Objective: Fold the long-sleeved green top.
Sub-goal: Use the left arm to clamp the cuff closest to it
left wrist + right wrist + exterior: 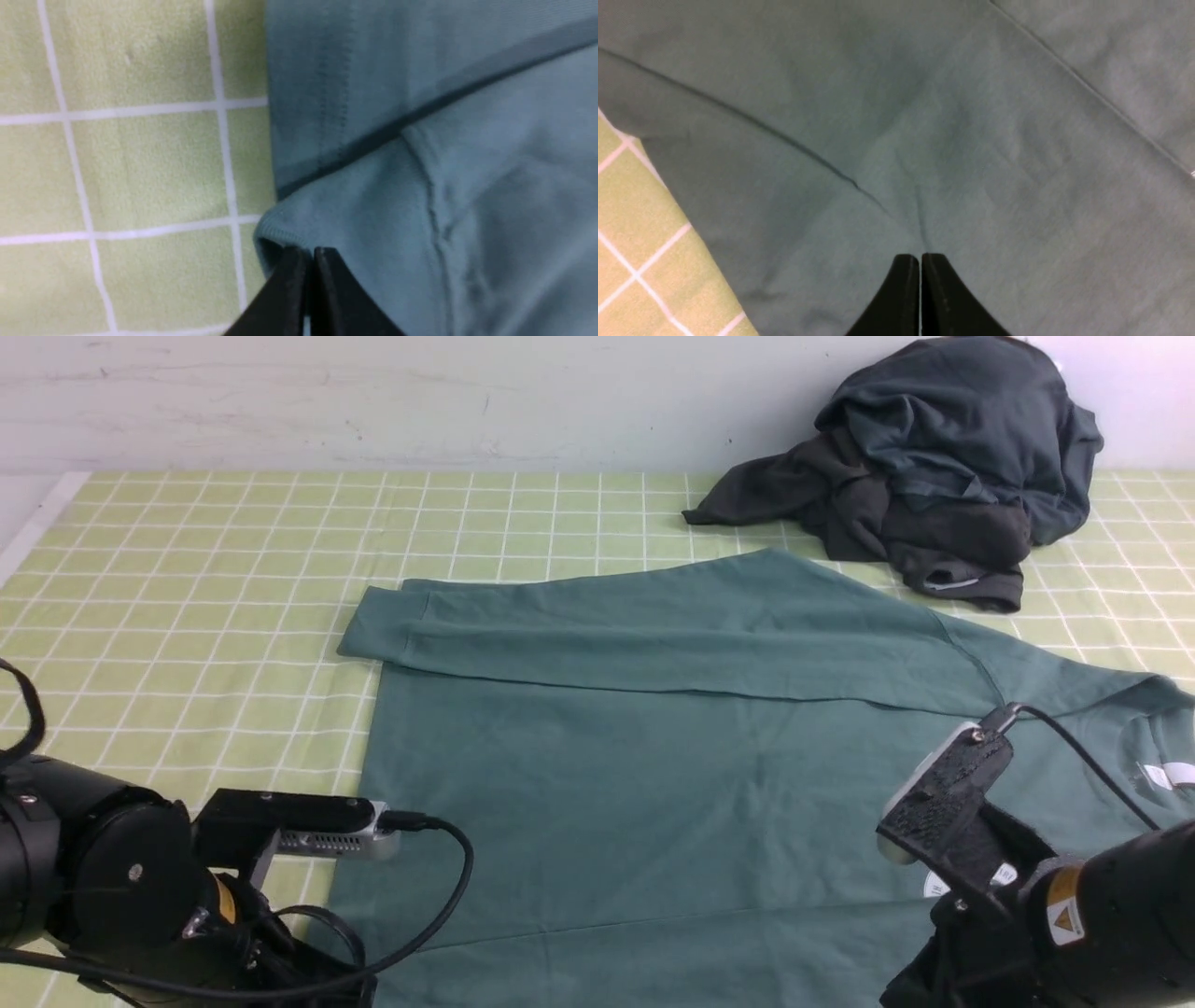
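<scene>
The green long-sleeved top [653, 775] lies spread flat on the checked cloth. Its far sleeve [597, 625] is folded across the body. The white neck label [1167, 775] shows at the right, and part of the white chest logo [1006, 875] peeks out behind my right arm. In the left wrist view my left gripper [310, 252] is shut on a ribbed edge [275, 228] of the top at its near left corner. In the right wrist view my right gripper [920, 256] is shut on a pinch of the top's fabric [924, 163], with creases running to the tips. Both grippers' jaws are hidden in the front view.
A heap of dark charcoal and navy garments [934, 467] sits at the far right against the wall. The yellow-green checked cloth [205, 560] covers the table. The table's left edge [28, 537] shows at the far left.
</scene>
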{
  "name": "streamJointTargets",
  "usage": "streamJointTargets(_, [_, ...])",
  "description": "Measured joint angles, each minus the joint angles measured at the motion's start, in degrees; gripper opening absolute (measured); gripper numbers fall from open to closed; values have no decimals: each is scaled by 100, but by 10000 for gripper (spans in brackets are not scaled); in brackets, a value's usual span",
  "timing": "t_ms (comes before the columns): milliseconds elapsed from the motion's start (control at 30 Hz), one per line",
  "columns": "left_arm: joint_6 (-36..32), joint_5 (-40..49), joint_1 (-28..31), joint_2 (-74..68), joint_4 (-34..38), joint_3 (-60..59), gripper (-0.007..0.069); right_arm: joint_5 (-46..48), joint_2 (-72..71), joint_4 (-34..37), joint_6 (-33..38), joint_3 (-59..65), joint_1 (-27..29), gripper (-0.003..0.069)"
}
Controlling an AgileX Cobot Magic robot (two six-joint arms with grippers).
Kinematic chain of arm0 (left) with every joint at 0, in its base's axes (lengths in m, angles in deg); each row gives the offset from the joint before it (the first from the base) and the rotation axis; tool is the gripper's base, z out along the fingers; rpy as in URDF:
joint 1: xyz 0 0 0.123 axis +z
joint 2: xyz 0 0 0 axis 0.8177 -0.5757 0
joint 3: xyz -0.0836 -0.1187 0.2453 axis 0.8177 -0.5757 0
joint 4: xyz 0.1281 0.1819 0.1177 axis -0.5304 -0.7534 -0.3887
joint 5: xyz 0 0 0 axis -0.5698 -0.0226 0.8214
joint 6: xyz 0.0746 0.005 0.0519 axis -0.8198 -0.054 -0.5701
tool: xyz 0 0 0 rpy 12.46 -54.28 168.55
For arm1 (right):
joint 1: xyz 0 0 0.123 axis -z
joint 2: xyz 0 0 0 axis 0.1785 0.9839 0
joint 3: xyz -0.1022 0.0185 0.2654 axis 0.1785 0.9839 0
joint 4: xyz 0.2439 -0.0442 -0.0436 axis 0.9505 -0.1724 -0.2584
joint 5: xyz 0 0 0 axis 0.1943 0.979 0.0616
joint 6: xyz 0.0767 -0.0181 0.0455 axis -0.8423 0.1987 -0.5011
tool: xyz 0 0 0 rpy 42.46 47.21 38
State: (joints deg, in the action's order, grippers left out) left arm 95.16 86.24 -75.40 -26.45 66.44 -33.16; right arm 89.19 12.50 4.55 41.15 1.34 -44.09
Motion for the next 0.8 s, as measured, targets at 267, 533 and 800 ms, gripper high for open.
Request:
streamJointTargets(267, [-431, 531, 0, 729, 79, 377, 15, -36, 0, -47, 0, 0, 0, 0])
streamJointTargets(533, [-542, 489, 333, -14, 96, 288, 258, -36, 0, -9, 0, 0, 0, 0])
streamJointTargets(800, [-542, 219, 399, -828, 324, 288, 309, 44, 0, 71, 0, 0, 0, 0])
